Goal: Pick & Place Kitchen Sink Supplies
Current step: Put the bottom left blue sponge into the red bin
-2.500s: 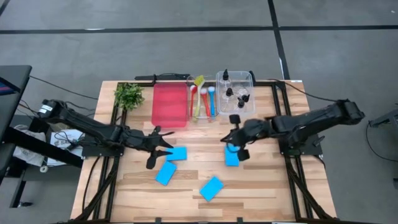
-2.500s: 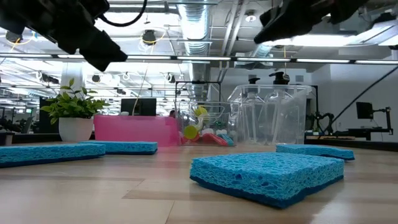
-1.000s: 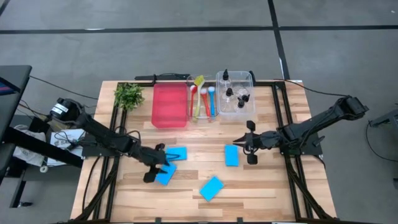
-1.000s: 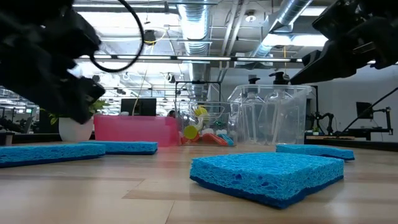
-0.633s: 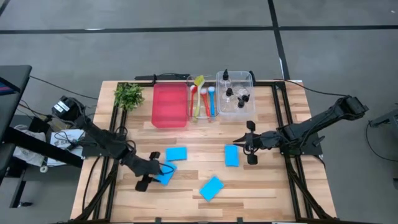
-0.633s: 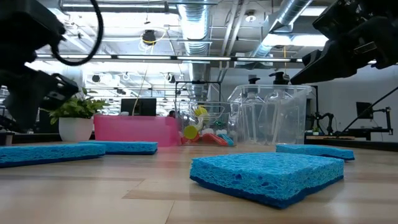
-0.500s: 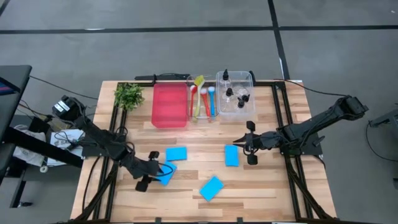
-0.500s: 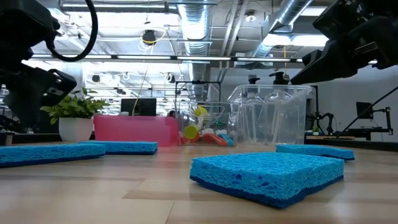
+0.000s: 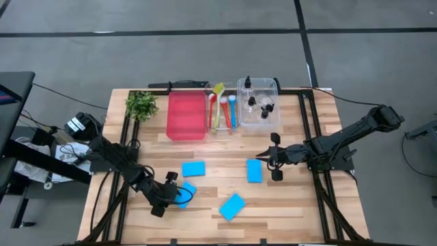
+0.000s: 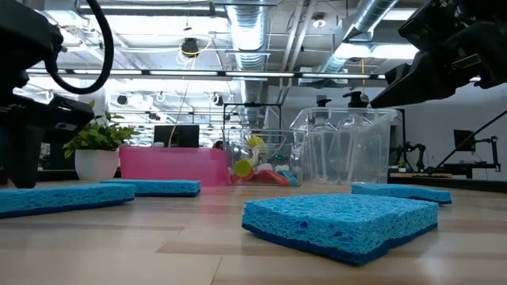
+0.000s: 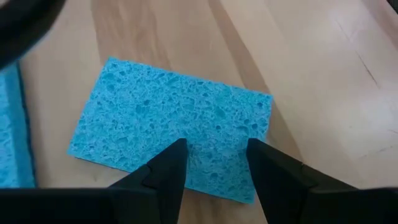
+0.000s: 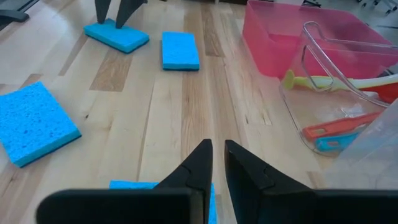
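Observation:
Four flat blue sponges lie on the wooden table: one (image 9: 194, 169) left of centre, one (image 9: 254, 171) right of centre, one (image 9: 233, 206) near the front, and one (image 9: 187, 190) partly under my left gripper (image 9: 176, 195). In the left wrist view that gripper (image 11: 214, 155) is open, its fingers straddling the top of this sponge (image 11: 155, 118) close above it. My right gripper (image 9: 268, 158) hangs shut beside the right-of-centre sponge, holding nothing; its fingers (image 12: 202, 158) stand almost together. Brushes (image 9: 222, 109) and black-capped bottles (image 9: 258, 102) sit at the back.
A red tray (image 9: 186, 115) stands at the back centre, with a clear bin (image 9: 272, 116) holding the bottles to its right. A leafy plant (image 9: 141, 104) is at the back left. In the low view the front sponge (image 10: 341, 222) lies nearest.
My left gripper has swung from the left-of-centre sponge toward the table's front and come down over the sponge in front of that one. The right arm has stayed still for the last second.

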Robot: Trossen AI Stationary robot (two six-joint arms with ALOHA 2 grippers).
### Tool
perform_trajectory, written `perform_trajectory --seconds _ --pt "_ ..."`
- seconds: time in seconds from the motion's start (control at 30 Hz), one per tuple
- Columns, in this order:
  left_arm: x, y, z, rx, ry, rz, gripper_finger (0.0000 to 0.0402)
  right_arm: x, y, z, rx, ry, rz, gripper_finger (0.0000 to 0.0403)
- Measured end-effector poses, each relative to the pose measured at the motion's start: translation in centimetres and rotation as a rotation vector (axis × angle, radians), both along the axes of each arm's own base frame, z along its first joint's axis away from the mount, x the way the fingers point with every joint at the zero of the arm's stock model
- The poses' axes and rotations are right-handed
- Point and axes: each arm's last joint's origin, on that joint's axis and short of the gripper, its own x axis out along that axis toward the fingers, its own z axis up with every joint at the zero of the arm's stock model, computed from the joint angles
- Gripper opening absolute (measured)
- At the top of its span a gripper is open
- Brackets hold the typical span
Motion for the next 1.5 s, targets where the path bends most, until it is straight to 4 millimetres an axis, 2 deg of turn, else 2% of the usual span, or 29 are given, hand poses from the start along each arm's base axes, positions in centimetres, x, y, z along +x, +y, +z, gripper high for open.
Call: perform_trajectory --seconds 0.3,0.73,1.4,1.5 --pt "0.4 0.4 -0.3 0.074 -0.031 0.072 0.0171 0.0 0.0 0.0 0.0 0.001 0.0 0.0035" --pt "0.1 0.6 2.3 -0.001 -0.117 0.048 0.0171 0.0 0.0 0.0 0.008 0.0 -0.003 0.0036" --pt "0.7 0.0 -1.7 0.094 0.0 0.026 0.0171 0.0 0.0 0.0 0.007 0.001 -0.002 0.0036" --pt "0.6 0.0 -1.8 0.097 0.004 0.027 0.0167 0.0 0.0 0.0 0.007 0.001 -0.002 0.0035"
